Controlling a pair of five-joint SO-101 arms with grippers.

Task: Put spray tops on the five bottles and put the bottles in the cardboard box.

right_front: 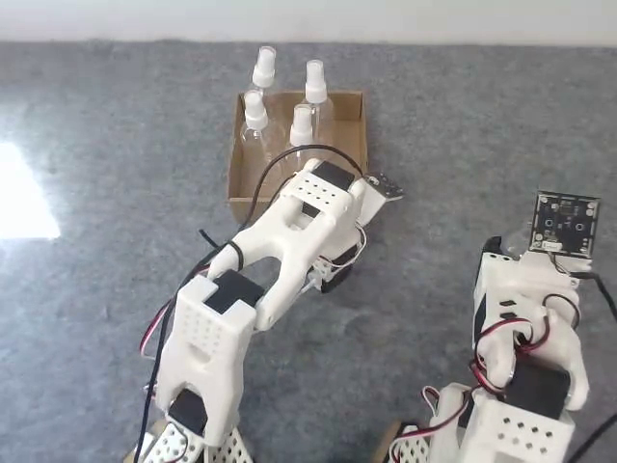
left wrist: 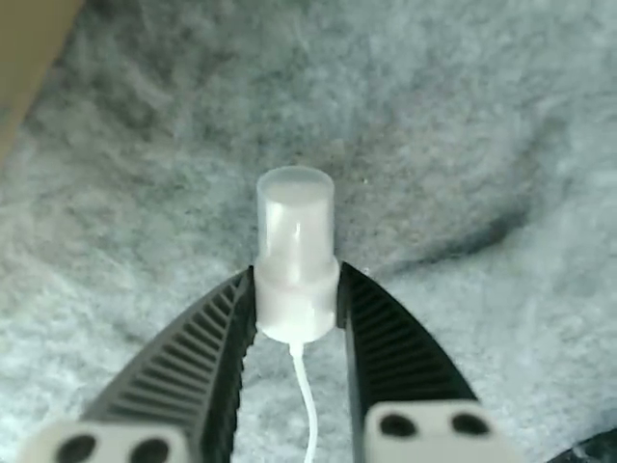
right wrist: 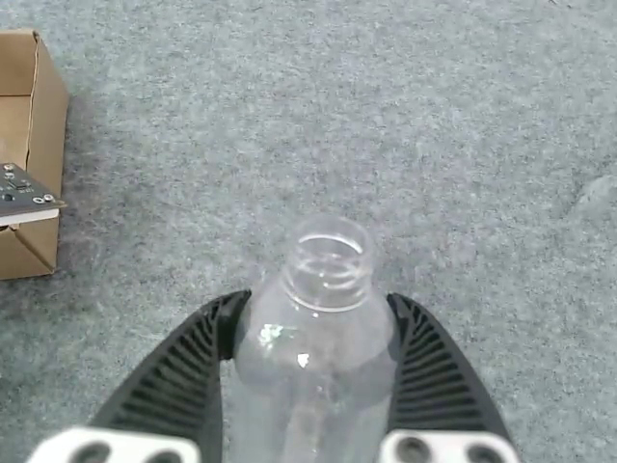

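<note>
My left gripper (left wrist: 296,285) is shut on a white spray top (left wrist: 295,241), whose thin dip tube (left wrist: 305,395) hangs down between the fingers over the grey carpet. My right gripper (right wrist: 318,309) is shut on a clear bottle (right wrist: 328,265) that stands upright with an open neck and no top. In the high view the left arm (right_front: 308,217) stretches to the front right corner of the cardboard box (right_front: 355,116), and the right arm (right_front: 530,318) sits at the lower right. Several clear bottles with spray tops (right_front: 302,125) stand in the box.
The box's brown side (right wrist: 29,145) lies off to one side of the held bottle, with the left arm's camera board (right wrist: 24,198) in front of it. A box edge (left wrist: 29,48) shows near the spray top. Grey carpet (right_front: 463,135) stretches around the box.
</note>
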